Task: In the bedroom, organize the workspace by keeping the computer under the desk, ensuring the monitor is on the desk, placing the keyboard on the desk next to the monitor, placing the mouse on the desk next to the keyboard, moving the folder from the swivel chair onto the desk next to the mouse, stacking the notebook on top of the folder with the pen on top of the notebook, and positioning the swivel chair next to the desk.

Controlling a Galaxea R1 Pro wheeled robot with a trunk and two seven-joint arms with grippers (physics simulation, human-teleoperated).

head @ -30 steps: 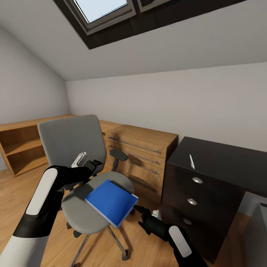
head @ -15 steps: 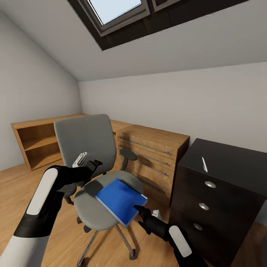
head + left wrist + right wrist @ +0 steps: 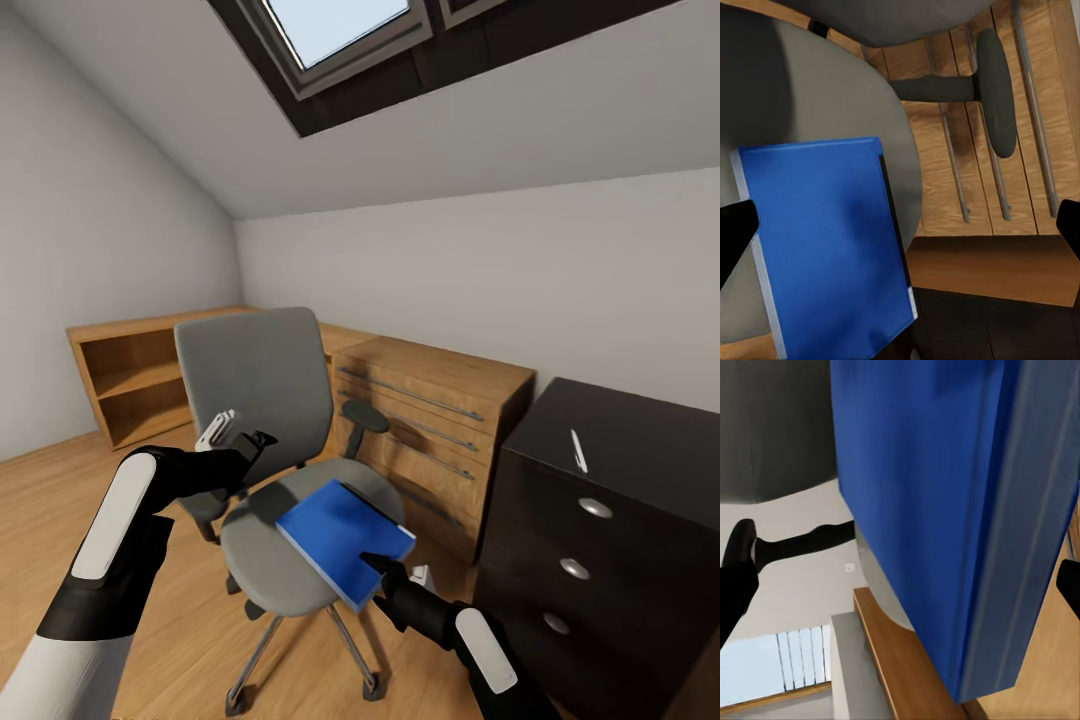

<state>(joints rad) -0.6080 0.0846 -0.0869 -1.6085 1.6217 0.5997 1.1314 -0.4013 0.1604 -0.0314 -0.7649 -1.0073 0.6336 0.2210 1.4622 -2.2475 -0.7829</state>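
Note:
The swivel chair (image 3: pixel 262 575) stands in the middle of the room, with a grey seat and back and a chrome base. The bright-blue folder (image 3: pixel 340 535) lies flat on its seat and overhangs the seat's near right edge. My right gripper (image 3: pixel 380 567) is open at the folder's near corner. In the right wrist view the folder's edge (image 3: pixel 967 510) sits between the spread fingertips (image 3: pixel 739 562). My left gripper (image 3: pixel 262 440) hovers open above the seat's far left side, looking down on the folder (image 3: pixel 825 240). A slim white pen (image 3: pixel 578 450) lies on a black drawer unit.
The black drawer unit (image 3: pixel 600 520) stands at the right. A light-wood drawer unit (image 3: pixel 440 400) is behind the chair, and a low open shelf (image 3: pixel 130 375) runs along the left wall. The floor (image 3: pixel 60 500) is wood, and a skylight (image 3: pixel 340 30) is set in the sloped ceiling.
The whole picture has shifted: chair, folder and furniture now sit further right, so the camera has moved. The folder's near corner is closer to my right gripper. Both grippers stay open.

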